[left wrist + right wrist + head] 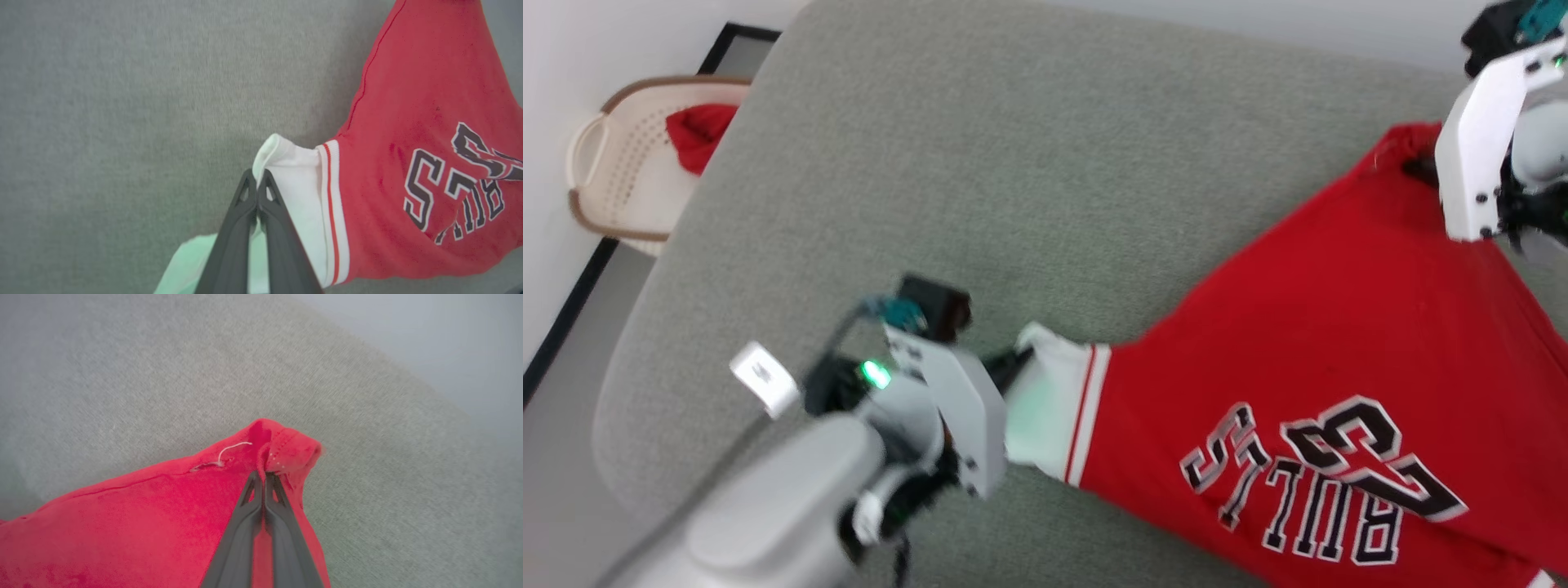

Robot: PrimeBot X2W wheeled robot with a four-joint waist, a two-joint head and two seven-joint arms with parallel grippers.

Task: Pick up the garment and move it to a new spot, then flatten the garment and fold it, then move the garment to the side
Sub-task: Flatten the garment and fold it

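Garment [1339, 327] — lower-right corner off-frame

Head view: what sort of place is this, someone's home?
Probably a home-like laundry corner, though it could be a test room. A padded grey-green fabric surface, like a bed or sofa cushion, has a red garment over it, and a cream laundry basket holding a red cloth stands beside it.

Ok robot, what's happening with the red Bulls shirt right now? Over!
Left jaws shut on the white sleeve. Right jaws shut on a red corner. The garment stretched between them over the grey cushion. A basket off left, not in the way.
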